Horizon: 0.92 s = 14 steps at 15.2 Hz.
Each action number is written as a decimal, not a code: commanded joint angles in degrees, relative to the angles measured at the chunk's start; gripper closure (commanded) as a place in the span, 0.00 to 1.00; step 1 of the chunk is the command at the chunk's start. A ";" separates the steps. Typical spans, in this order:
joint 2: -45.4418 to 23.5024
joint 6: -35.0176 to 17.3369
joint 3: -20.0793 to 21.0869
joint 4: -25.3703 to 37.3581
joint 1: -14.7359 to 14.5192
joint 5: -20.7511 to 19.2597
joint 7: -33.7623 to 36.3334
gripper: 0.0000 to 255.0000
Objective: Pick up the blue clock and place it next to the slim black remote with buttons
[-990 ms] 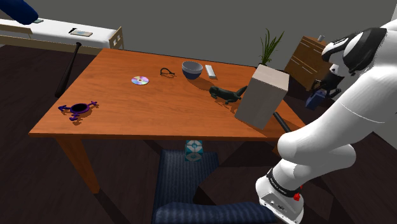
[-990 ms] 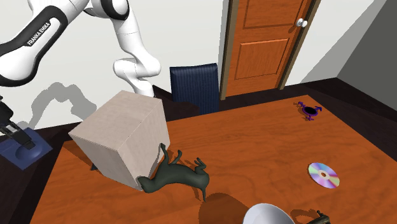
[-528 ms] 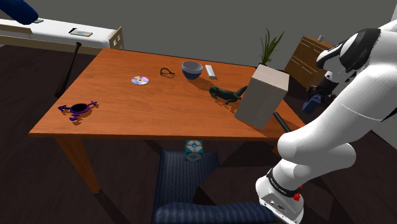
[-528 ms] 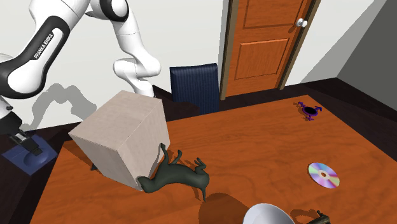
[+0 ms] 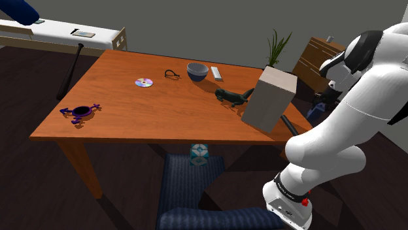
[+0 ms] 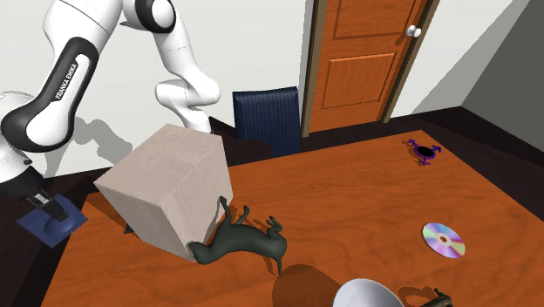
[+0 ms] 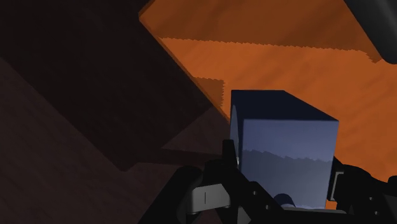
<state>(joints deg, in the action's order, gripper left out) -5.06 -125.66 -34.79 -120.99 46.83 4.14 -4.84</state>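
The blue clock [image 7: 283,147] is a dark blue box, and my gripper [image 7: 280,191] is shut on it, one black finger on each side. In the second exterior view the clock [image 6: 45,224] hangs under the gripper [image 6: 52,212] just off the table's left edge, beside the large pale box [image 6: 166,190]. In the shoulder view the clock [image 5: 314,110] shows partly behind the white arm, past the table's right corner. The slim black remote [image 5: 288,124] lies at that corner, against the foot of the pale box [image 5: 269,98].
On the wooden table [image 5: 131,108] lie a dark lizard figure [image 5: 232,96], a bowl [image 5: 197,70], a white remote [image 5: 216,72], a disc [image 5: 144,82], and a purple toy [image 5: 81,112]. A blue chair [image 6: 266,118] stands at the near edge.
The gripper has come down with the blue clock and moved nearer the table's corner beside the pale box. Nothing on the table has moved.
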 commanded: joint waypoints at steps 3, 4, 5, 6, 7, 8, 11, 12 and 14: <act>-1.88 -2.88 0.17 -1.36 0.28 1.51 -1.12 1.00; -2.36 -3.57 0.23 -1.65 0.36 1.91 -1.40 1.00; -2.36 -3.57 0.24 -1.66 0.36 1.90 -1.39 1.00; -2.36 -3.57 0.24 -1.65 0.36 1.91 -1.40 1.00; -2.36 -3.57 0.24 -1.65 0.36 1.91 -1.40 1.00; -2.36 -3.57 0.24 -1.65 0.36 1.91 -1.40 1.00; -2.36 -3.57 0.24 -1.65 0.37 1.91 -1.40 1.00; -2.36 -3.57 0.24 -1.65 0.37 1.91 -1.40 0.00; -2.36 -3.57 0.24 -1.65 0.36 1.91 -1.40 0.00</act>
<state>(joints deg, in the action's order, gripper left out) -7.42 -129.22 -34.55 -122.65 47.20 6.05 -6.23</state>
